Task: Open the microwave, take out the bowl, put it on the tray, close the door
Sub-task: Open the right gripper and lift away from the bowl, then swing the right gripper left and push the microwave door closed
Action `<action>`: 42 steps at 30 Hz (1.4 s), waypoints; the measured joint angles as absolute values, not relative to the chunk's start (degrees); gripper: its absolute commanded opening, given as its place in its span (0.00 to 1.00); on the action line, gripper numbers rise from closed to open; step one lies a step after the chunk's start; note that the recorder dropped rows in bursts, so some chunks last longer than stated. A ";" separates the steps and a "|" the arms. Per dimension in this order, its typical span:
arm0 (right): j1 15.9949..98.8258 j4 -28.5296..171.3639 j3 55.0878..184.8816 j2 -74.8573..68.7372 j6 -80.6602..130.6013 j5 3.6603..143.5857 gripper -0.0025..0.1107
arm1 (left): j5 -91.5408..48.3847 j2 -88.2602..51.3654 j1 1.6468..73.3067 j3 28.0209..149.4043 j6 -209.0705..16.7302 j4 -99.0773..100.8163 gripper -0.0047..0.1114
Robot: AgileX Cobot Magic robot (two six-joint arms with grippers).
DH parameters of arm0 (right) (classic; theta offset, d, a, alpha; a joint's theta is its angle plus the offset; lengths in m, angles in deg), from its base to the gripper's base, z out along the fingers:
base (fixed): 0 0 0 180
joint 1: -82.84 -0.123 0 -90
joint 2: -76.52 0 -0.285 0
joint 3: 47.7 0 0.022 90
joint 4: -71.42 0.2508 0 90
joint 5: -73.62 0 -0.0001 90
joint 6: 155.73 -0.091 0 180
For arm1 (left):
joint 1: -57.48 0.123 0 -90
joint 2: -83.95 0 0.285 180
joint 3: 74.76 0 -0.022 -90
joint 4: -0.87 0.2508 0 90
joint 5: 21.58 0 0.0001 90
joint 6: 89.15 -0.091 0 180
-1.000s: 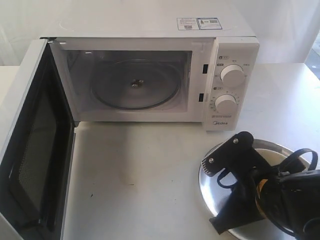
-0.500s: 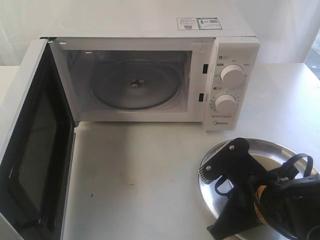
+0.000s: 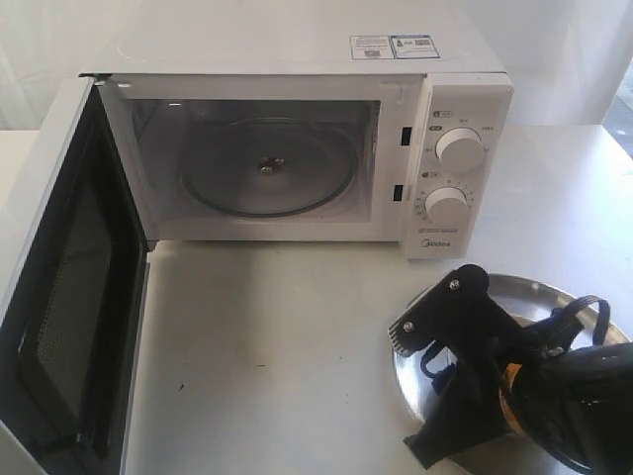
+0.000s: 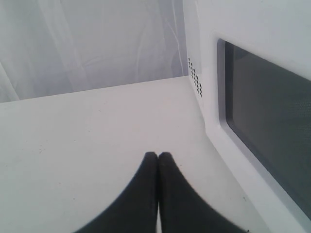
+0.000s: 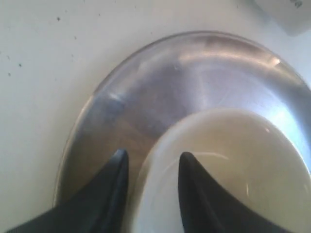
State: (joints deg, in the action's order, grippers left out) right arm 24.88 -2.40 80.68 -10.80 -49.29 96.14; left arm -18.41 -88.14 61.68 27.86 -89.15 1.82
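Observation:
The white microwave (image 3: 297, 59) stands at the back with its door (image 3: 69, 297) swung wide open to the left and only the glass turntable (image 3: 267, 168) in the cavity. The steel tray (image 5: 184, 82) lies on the table at the front right, and the cream bowl (image 5: 233, 160) sits on it. My right gripper (image 5: 151, 158) straddles the bowl's rim, one finger inside and one outside, with a gap showing beside the rim. In the exterior view my right arm (image 3: 564, 396) hides the bowl. My left gripper (image 4: 158, 155) is shut and empty, well above the table beside the door's outer face (image 4: 267, 121).
The open door reaches out to the table's front left. Two knobs (image 3: 460, 148) sit on the microwave's right panel, just behind the tray (image 3: 514, 289). White table (image 3: 277, 356) lies between door and tray.
My right arm has shifted a little to the left. The bowl's rim, visible a second ago beside the arm, is now covered by it.

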 measured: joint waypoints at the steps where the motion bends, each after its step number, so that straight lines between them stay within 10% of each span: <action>1: 24.88 -4.71 80.82 -10.30 -51.42 94.82 0.31 | -18.41 -88.14 61.68 27.86 -89.15 1.82 0.04; 7: 24.88 -11.87 85.49 -5.43 -56.55 78.42 0.02 | -18.41 -88.14 61.68 27.86 -89.15 1.82 0.04; 20: 23.45 -13.58 101.51 -2.44 -50.77 58.85 0.02 | -18.41 -88.14 61.68 27.86 -89.15 1.82 0.04; 32: 5.38 -14.30 121.68 -18.43 -45.72 55.69 0.02 | -18.41 -88.14 61.68 27.86 -89.15 1.82 0.04; 42: 0.03 -14.65 122.77 -22.42 -44.86 72.56 0.02 | -18.41 -88.14 61.68 27.86 -89.15 1.82 0.04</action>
